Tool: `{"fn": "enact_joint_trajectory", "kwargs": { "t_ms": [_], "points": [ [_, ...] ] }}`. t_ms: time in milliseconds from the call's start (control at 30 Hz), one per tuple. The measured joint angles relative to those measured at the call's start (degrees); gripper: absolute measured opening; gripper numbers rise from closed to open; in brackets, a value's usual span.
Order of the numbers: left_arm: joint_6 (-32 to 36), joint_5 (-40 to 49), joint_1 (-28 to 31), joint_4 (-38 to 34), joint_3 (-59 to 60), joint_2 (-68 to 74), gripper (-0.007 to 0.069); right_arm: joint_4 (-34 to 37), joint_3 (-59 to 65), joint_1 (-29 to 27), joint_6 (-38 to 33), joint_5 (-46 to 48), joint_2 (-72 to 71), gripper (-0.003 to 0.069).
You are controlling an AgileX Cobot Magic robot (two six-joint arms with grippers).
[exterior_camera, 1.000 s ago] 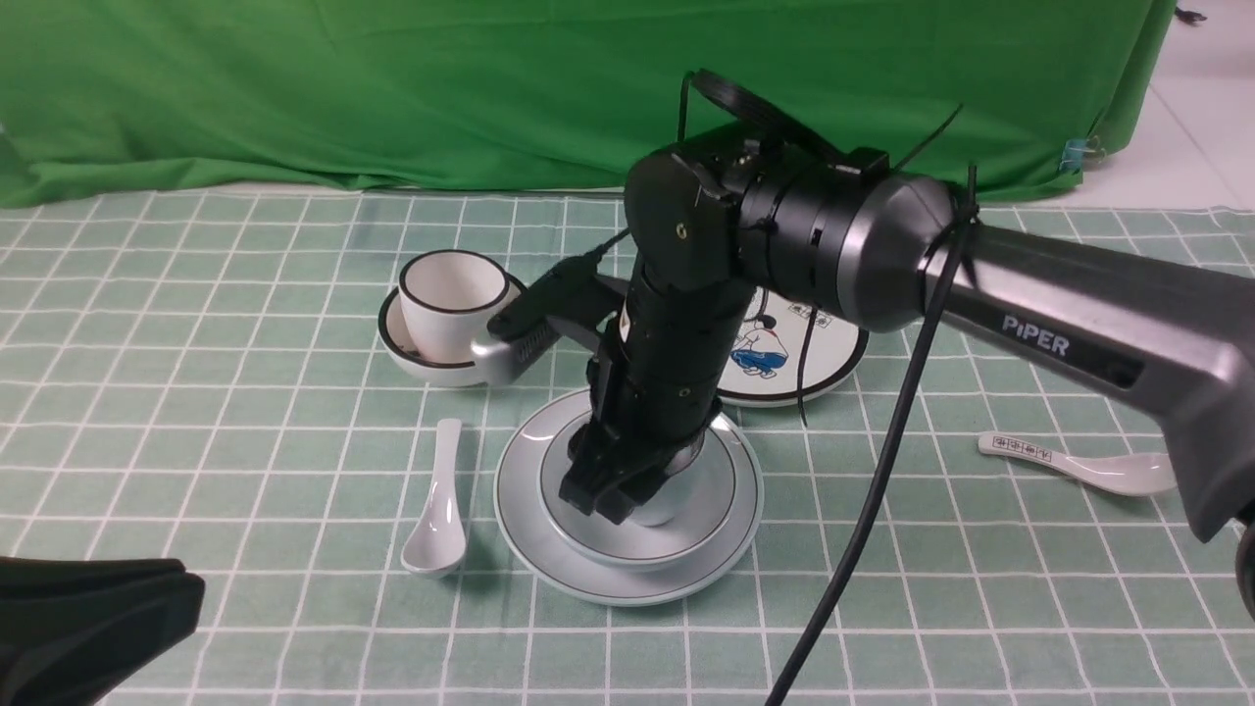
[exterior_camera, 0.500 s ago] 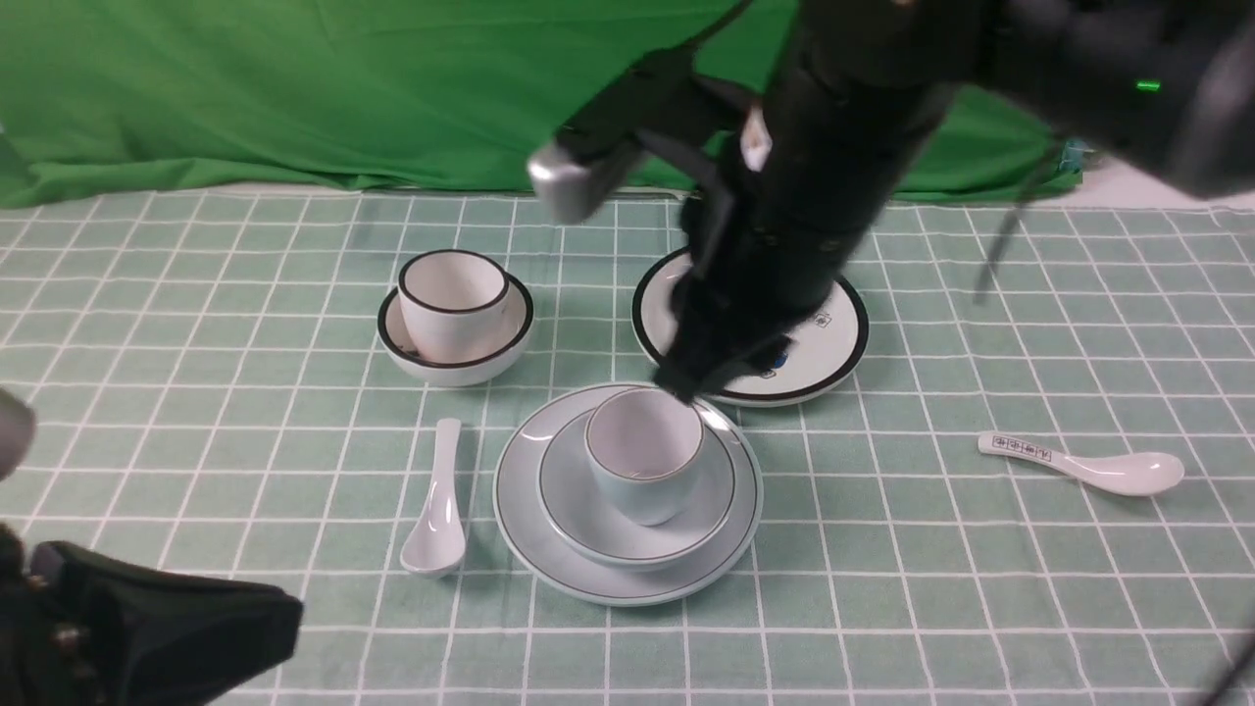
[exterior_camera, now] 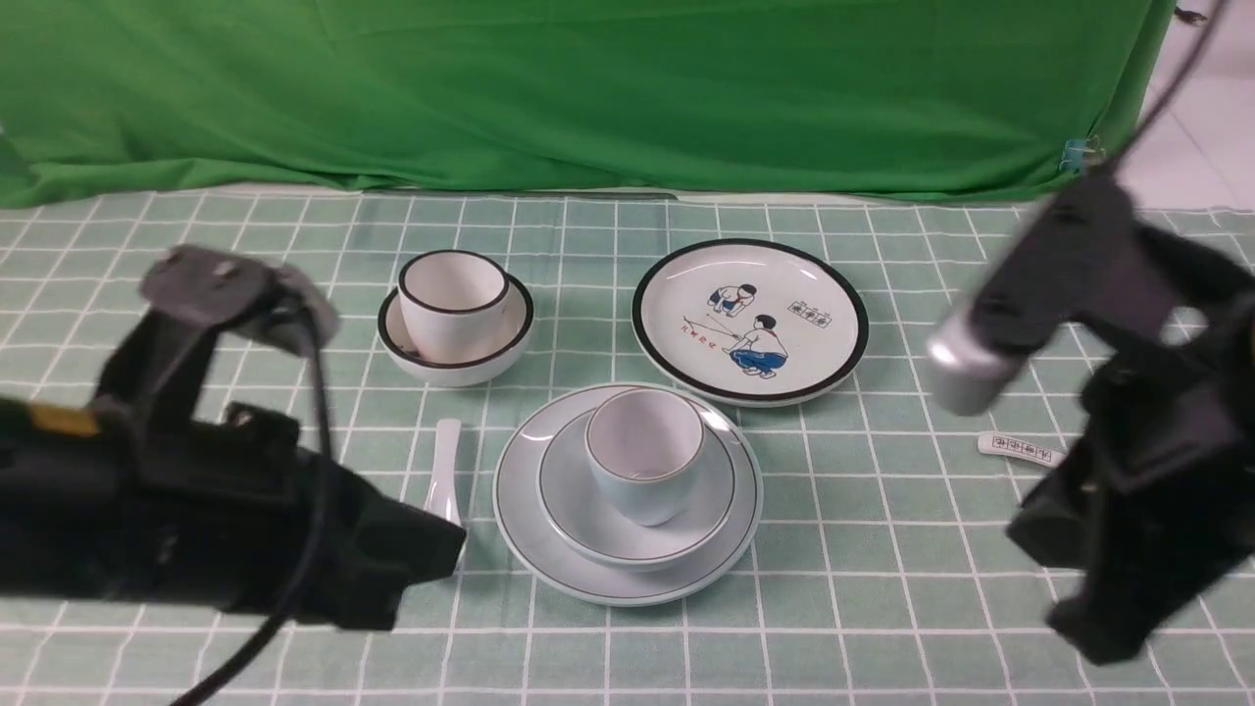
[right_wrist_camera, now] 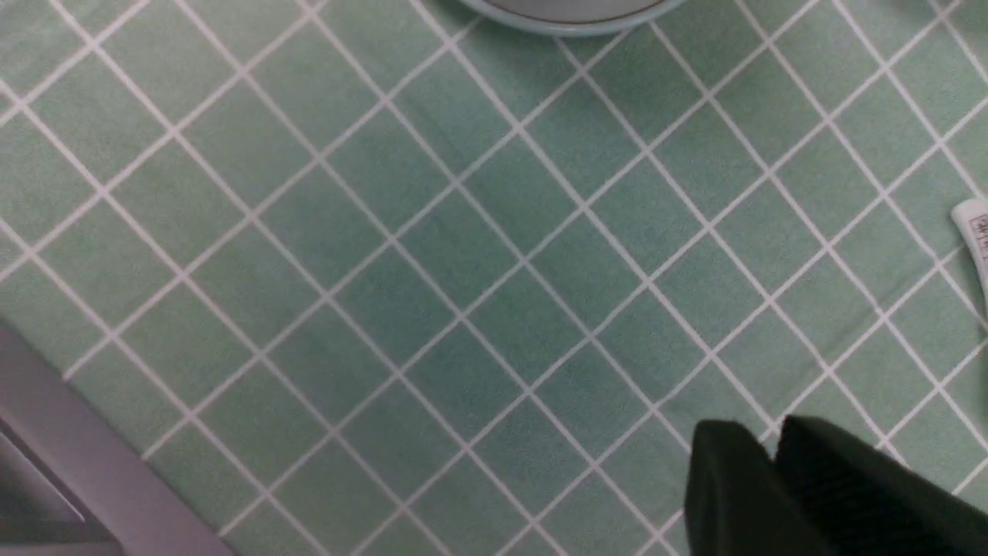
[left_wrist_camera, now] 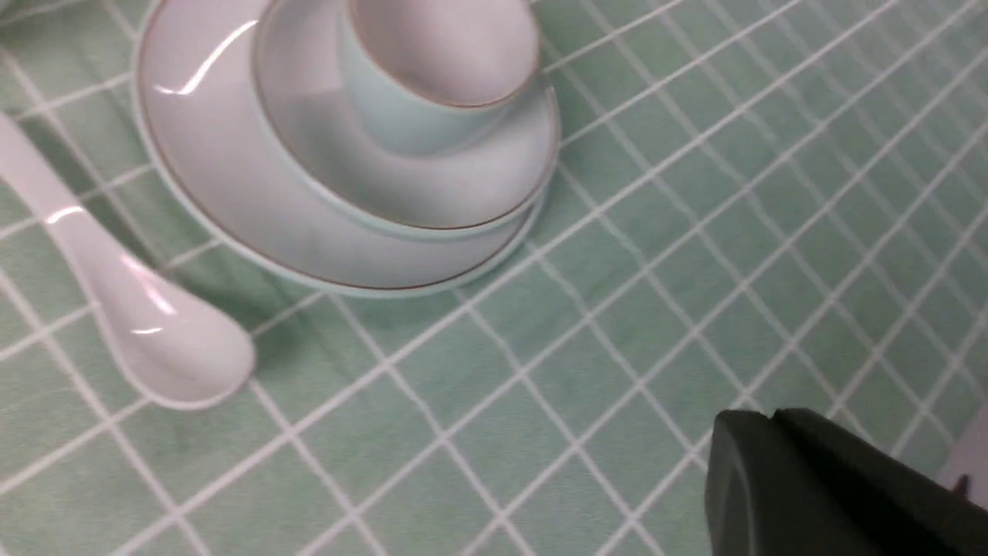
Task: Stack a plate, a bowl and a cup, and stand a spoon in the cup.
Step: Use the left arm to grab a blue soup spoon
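Legibly, only three bits of print show, all too small to read: a row of dark characters on the handle of the printed spoon [exterior_camera: 1020,449] near the right edge of the bench [exterior_camera: 882,608], and a small block and a red line of characters beside the cartoon children on the black-rimmed plate [exterior_camera: 686,284] toward the far edge.

The plate [exterior_camera: 515,490] sits midway between the left and right edges, nearer the near edge. It is glossy, round and pale with a thin dark rim line. The shallow bowl [exterior_camera: 564,480] rests in it and the smooth, handleless cup [exterior_camera: 642,461] stands upright in the bowl. The spoon [exterior_camera: 446,461], plain glazed white with a rounded scoop, lies flat on the cloth [right_wrist_camera: 386,309] just beside the plate's left rim, apart from it. Toward the far-left corner a cream cup [exterior_camera: 451,294] stands in a black-rimmed cream bowl [exterior_camera: 520,314]. The cloth is soft pale green with a white grid, and a green backdrop [exterior_camera: 588,98] hangs along the far edge.

The left end effector [left_wrist_camera: 772,421] is clenched on nothing and hovers well above the cloth, in front of the spoon's scoop, hiding it in the front view. The right end effector [right_wrist_camera: 776,436] is slightly open and empty, above cloth near the right edge. Bare cloth lies between the stack and the right arm, and along the near edge.
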Motion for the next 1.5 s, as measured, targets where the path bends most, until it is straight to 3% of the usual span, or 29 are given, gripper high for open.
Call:
{"fn": "enact_joint_trajectory", "kwargs": {
  "t_ms": [133,267,433,567,767,967,1133,1300,1367,1500],
  "points": [
    [-8.4,-1.7,-3.6,9.3,-4.7,8.2,0.0000,-0.1,1.1,0.0,0.5,-1.3,-6.3,0.0125],
    [-18.9,-1.6,-3.5,20.2,-10.8,18.2,0.0005,-0.1,1.1,0.0,0.5,-2.0,-10.4,0.0129],
    [-22.2,0.0,-1.4,27.1,-17.1,28.5,0.0051,-0.1,1.2,0.0,0.5,-1.1,-12.4,0.0136],
    [-25.2,1.0,2.6,28.5,-23.9,37.2,0.0163,-0.1,1.3,0.0,0.5,0.8,-13.2,0.0141],
    [-28.8,2.3,5.2,28.6,-31.4,46.1,0.0406,-0.1,1.6,0.0,0.5,1.4,-13.3,0.0143],
    [-28.9,-0.4,5.1,29.1,-31.7,50.3,0.0487,-0.1,1.6,0.0,0.5,1.4,-13.3,0.0143],
    [-28.9,-3.1,5.1,29.4,-31.8,52.9,0.0470,-0.1,1.6,0.0,0.5,1.4,-13.4,0.0144],
    [-28.7,-3.7,5.2,30.2,-32.2,53.3,0.0383,-0.1,1.6,0.0,0.7,1.6,-13.4,0.0144],
    [-28.7,-3.5,5.3,30.6,-32.2,53.3,0.0318,-0.1,1.6,0.0,0.7,1.6,-13.4,0.0144],
    [-28.2,-2.0,5.5,30.0,-32.2,53.4,0.0097,-0.1,1.6,0.0,0.9,1.6,-13.4,0.0144]
  ]
}}
